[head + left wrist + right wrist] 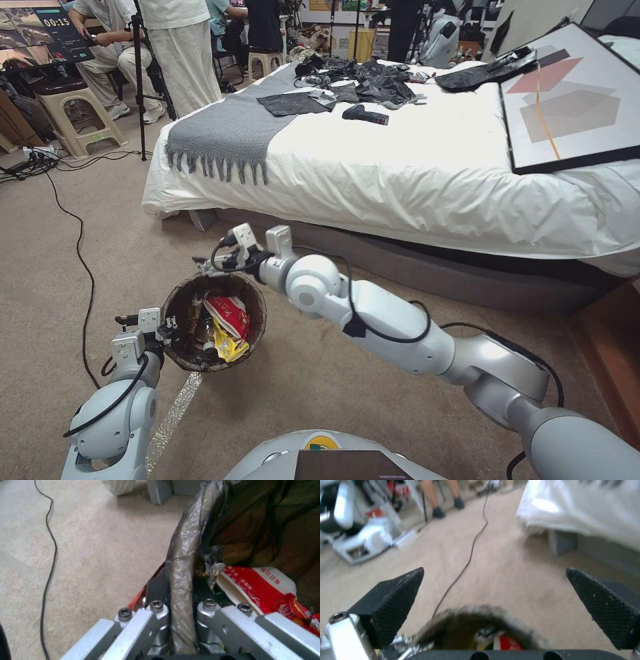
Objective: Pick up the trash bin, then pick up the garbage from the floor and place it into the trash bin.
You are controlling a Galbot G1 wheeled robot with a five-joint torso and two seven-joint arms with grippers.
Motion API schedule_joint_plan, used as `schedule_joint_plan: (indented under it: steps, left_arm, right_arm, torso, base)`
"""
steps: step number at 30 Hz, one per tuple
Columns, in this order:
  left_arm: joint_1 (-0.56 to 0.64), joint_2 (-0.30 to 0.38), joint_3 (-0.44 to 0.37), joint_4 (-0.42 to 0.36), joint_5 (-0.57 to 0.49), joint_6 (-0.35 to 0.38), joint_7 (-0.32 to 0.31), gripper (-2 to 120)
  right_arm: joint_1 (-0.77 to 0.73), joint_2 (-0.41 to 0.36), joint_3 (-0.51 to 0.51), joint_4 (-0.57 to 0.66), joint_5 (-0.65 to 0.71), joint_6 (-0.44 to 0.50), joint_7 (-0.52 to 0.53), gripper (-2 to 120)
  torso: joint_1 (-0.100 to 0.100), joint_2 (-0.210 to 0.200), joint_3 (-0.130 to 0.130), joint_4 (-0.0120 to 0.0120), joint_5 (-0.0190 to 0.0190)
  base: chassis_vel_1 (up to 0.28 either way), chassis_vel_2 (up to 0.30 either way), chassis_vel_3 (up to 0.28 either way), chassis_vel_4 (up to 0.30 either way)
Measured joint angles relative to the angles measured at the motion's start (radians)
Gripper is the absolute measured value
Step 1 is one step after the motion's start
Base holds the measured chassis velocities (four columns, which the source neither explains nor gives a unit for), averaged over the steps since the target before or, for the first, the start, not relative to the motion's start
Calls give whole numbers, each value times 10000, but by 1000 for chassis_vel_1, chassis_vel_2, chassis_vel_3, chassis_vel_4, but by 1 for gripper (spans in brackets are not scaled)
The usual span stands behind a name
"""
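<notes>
Left gripper (170,328) fingers clamp the bin (215,321) rim, holding its mouth up for drops; right gripper (207,267) hangs above the bin, fingers spread, nothing held.

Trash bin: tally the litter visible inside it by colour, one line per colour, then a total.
Inside the trash bin, held at its rim by the left gripper, with the right gripper open above it:
Red-and-white wrappers: 1
Yellow wrappers: 1
Clear bottles: 1
Total clearly visible: at least 3
Darker bits lie beside them, too unclear to count.
</notes>
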Motion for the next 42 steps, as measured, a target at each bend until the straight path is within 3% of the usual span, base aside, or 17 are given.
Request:
schedule_joint_plan:
  steps: [4,8,13,14,15,16,17,19,20,23,24,28,35,42]
  left_arm:
    - [31,21,-14,-43,-43,7,-11,4]
    - [68,48,-47,-95,-174,28,-65,4]
    - [81,27,-51,-168,-221,36,-76,4]
    - [120,25,-76,-218,-240,37,-76,4]
    - [137,25,-97,-244,-251,37,-76,4]
    - [137,25,-97,-244,-251,37,-76,4]
    - [157,26,-122,-278,-267,40,-78,4]
    - [183,27,-119,-327,-269,47,-73,4]
    - [183,27,-119,-327,-269,47,-73,4]
    - [246,20,-86,-409,-274,45,-53,4]
    - [246,20,-86,-409,-274,45,-53,4]
    - [286,20,-68,-521,-519,-14,-263,4]
    - [451,1,-40,-670,-536,-57,-223,4]
    - [495,12,-23,-770,-564,-93,-216,4]
  right_arm:
    - [-316,-366,470,393,-263,-15,5,100]
    - [-1457,-2030,1592,1012,-1926,529,-757,100]
    - [-2451,-2673,2619,1233,-2945,937,-1009,100]
    - [-3336,-2854,3693,1303,-3734,1209,-1205,100]
    - [-3893,-2890,4313,1327,-4158,1398,-1316,100]
    - [-3893,-2890,4313,1327,-4158,1398,-1316,100]
    - [-4786,-2867,5342,1318,-4992,1744,-1592,100]
    - [-5782,-2621,6801,1230,-6254,2285,-2006,100]
    - [-5782,-2621,6801,1230,-6254,2285,-2006,100]
    - [-7114,-1812,8584,1259,-7197,2802,-2128,100]
    - [-7114,-1812,8584,1259,-7197,2802,-2128,100]
    - [-8670,-360,10243,1244,-9196,3769,-2536,100]
    - [-9777,819,11496,1430,-10516,4847,-2828,100]
    - [-10328,1447,12012,1520,-11037,5644,-2814,100]
  torso:
    - [0,0,0,0,1]
    - [0,0,0,-4,3]
    - [0,0,0,-4,2]
    - [-1,0,0,-3,2]
    - [-1,0,0,-2,-1]
    - [-1,0,0,-2,-1]
    - [-1,0,0,-4,4]
    - [-1,0,-1,-5,0]
    - [-1,0,-1,-5,0]
    - [-1,0,-1,-3,0]
    - [-1,0,-1,-3,0]
    - [-1,-1,-1,1,0]
    - [-1,0,-1,-1,-1]
    - [-1,0,-1,-2,-2]
  base:
    - [0,0,0,0]
    - [0,0,0,0]
    - [0,0,0,0]
    - [0,0,0,0]
    - [0,0,0,0]
    - [0,0,0,0]
    - [0,0,0,0]
    - [0,0,0,0]
    - [0,0,0,0]
    - [0,0,0,0]
    - [0,0,0,0]
    - [0,0,0,0]
    - [0,0,0,0]
    - [0,0,0,0]
